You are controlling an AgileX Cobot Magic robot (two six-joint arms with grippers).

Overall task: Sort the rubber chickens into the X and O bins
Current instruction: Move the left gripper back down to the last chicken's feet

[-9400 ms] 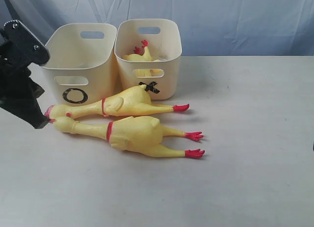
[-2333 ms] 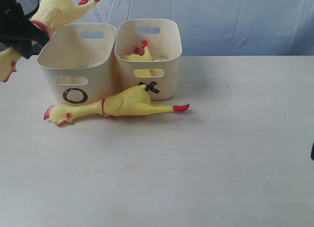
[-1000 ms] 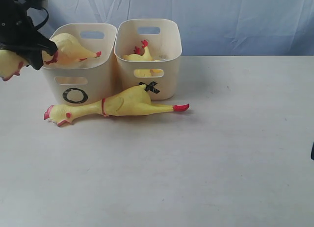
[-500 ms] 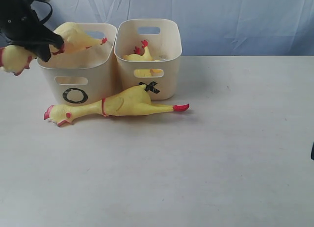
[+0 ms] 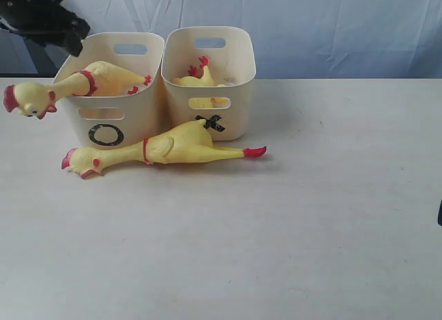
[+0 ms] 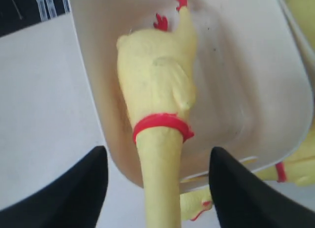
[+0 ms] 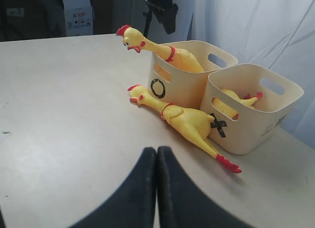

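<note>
One rubber chicken lies tail-down in the O bin, its neck and head hanging out over the bin's left rim. My left gripper hovers above that rim, open; in the left wrist view its fingers stand either side of the neck without touching it. A second chicken lies on the table in front of both bins, head to the left. A third chicken sits inside the X bin. My right gripper is shut and empty, high over bare table, well away from the bins.
A blue cloth backdrop hangs behind the table. The two bins stand side by side, touching, at the back left. The table chicken's red feet point right below the X bin.
The left gripper carried a chicken up from the table over the O bin, then opened and rose. That chicken now rests in the O bin with its head overhanging.
</note>
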